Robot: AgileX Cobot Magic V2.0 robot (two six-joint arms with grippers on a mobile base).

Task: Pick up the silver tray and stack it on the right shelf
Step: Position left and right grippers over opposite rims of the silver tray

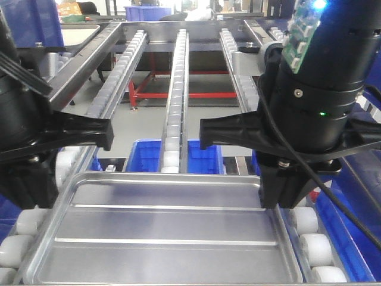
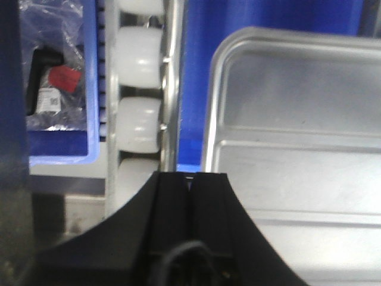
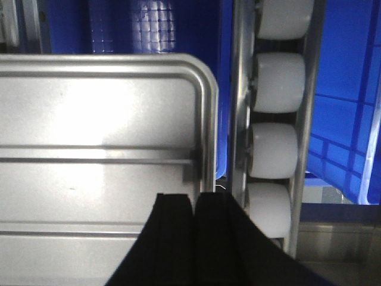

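Left gripper [image 2: 190,179] is squeezed tight, barely a seam between its jaws, just outside the left rim of the silver tray [image 1: 161,238]. The right gripper [image 3: 194,199] mirrors it, jaws drawn together above the right rim near the far corner. The tray rests level, open side up, at the near end of the flow-rack shelf [image 1: 83,67]. It lies between the side rows of white rollers [image 3: 277,149], its far rim just at the near end of the centre roller track [image 1: 175,89], with blue bins [image 1: 146,152] below and a red-labelled bag [image 2: 53,77] in the left one.
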